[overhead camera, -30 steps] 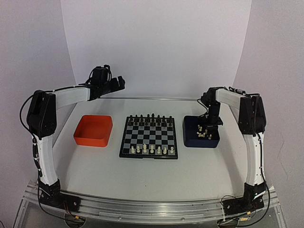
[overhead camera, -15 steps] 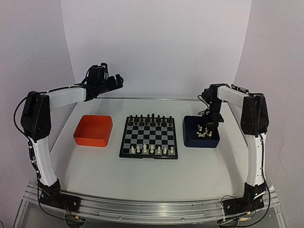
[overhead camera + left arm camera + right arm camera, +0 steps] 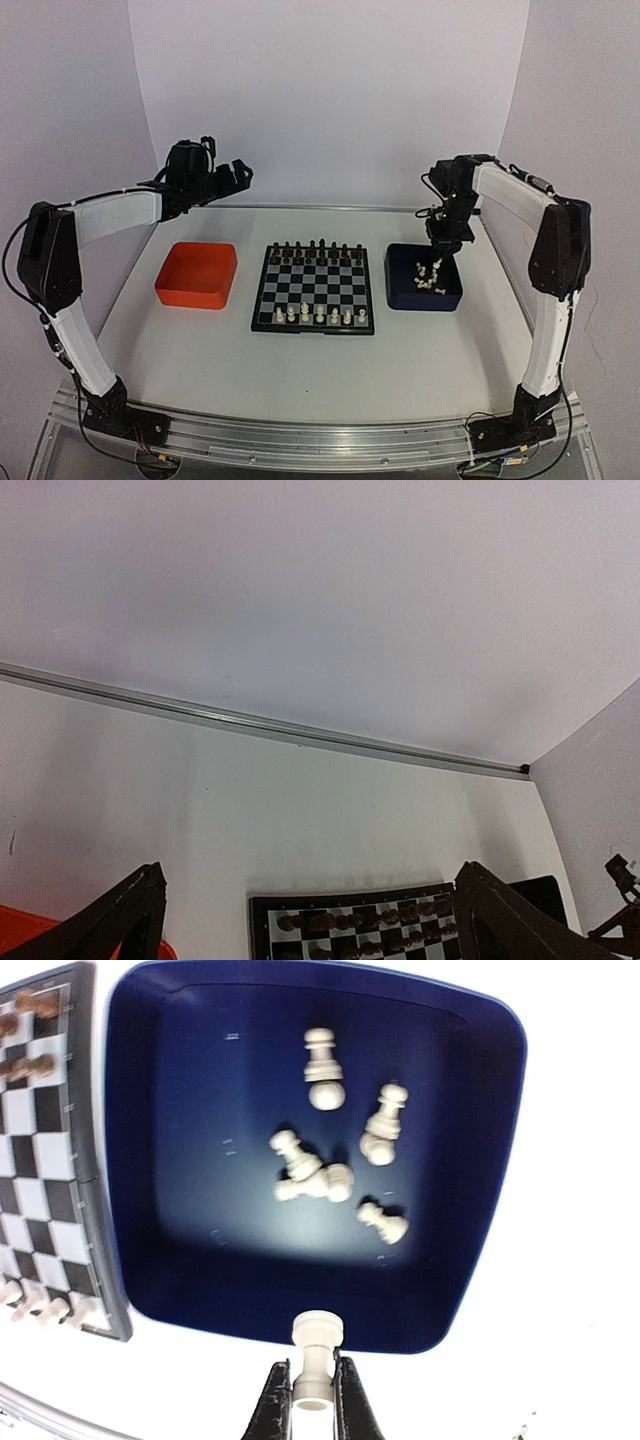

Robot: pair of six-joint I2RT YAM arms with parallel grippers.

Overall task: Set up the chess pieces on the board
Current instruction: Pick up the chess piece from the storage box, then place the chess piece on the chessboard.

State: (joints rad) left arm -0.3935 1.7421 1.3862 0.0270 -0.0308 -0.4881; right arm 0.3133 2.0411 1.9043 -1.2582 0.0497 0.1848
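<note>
The board point(image 3: 313, 288) lies mid-table, with several cream chess pieces point(image 3: 320, 316) along its near row. More cream pieces point(image 3: 330, 1175) lie loose in the dark blue tray point(image 3: 424, 295). My right gripper point(image 3: 441, 248) hangs over that tray, shut on one cream piece point(image 3: 316, 1355) that it grips by the stem between its fingers point(image 3: 270, 1405). The left gripper point(image 3: 235, 172) is open and empty, raised high over the back left of the table. Its wrist view shows mostly the back wall, with the board's far edge point(image 3: 350, 925) between wide-spread fingers point(image 3: 130, 920).
Black figures point(image 3: 318, 250) fill the board's far rows. An orange tray point(image 3: 197, 275) stands left of the board, the blue tray point(image 3: 480, 1160) right of it, close to the board's side point(image 3: 40, 1160). White walls close in behind and on both sides.
The right gripper has lifted out of the blue tray with the cream piece held. The left arm has swung further left, still open.
</note>
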